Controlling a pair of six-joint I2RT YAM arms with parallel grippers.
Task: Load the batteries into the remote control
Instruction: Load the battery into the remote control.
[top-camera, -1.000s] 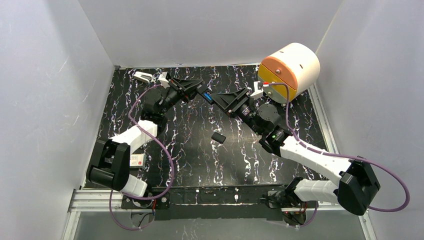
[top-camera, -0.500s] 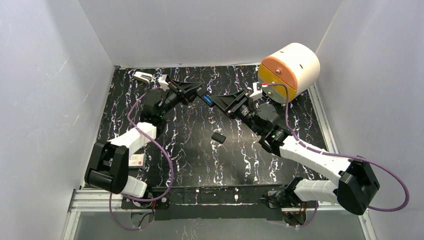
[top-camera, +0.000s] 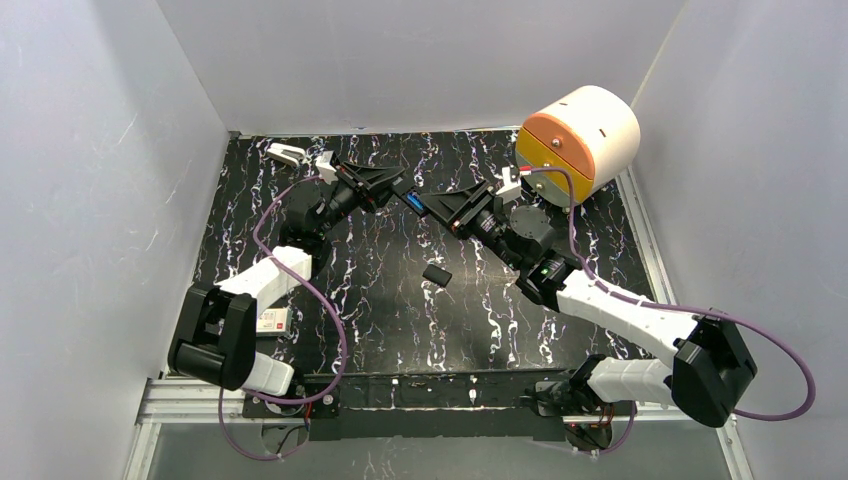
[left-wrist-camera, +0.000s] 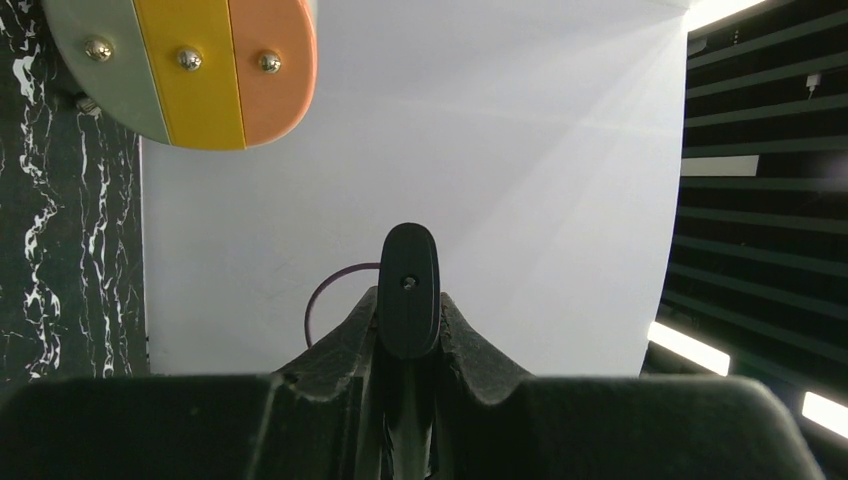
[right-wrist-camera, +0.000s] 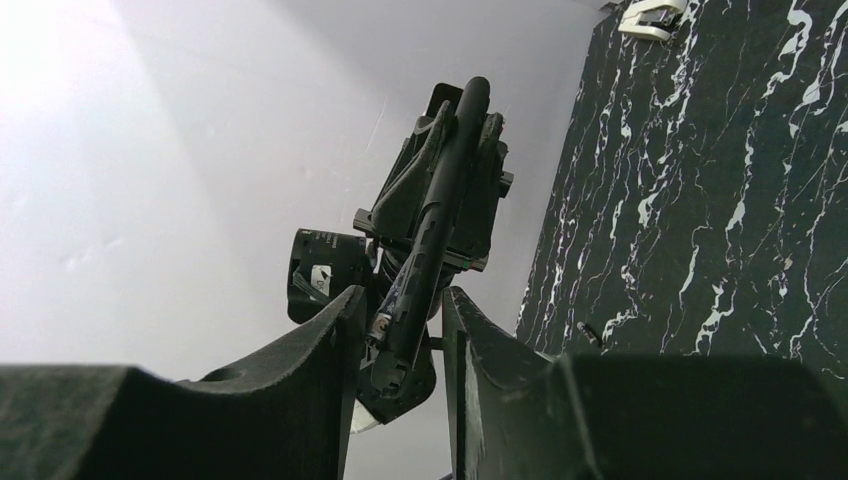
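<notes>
My left gripper (top-camera: 398, 188) is shut on a thin black remote control (top-camera: 408, 195) and holds it in the air over the far middle of the table. Its end sticks out past the fingers in the left wrist view (left-wrist-camera: 408, 285). A blue battery (top-camera: 414, 202) shows in the remote near its free end. My right gripper (top-camera: 432, 207) is open, with one jaw on each side of that end (right-wrist-camera: 440, 220) and small gaps. A tiny dark battery (right-wrist-camera: 590, 335) lies on the table.
A small black piece (top-camera: 436, 275) lies mid-table below the grippers. A cream and orange drum (top-camera: 580, 130) stands at the back right. A white clip (top-camera: 285, 153) lies at the back left. A white and red box (top-camera: 272, 320) sits by the left arm's base.
Both grippers have shifted slightly toward the front left with the remote between them. The left grip on the remote is unchanged.
</notes>
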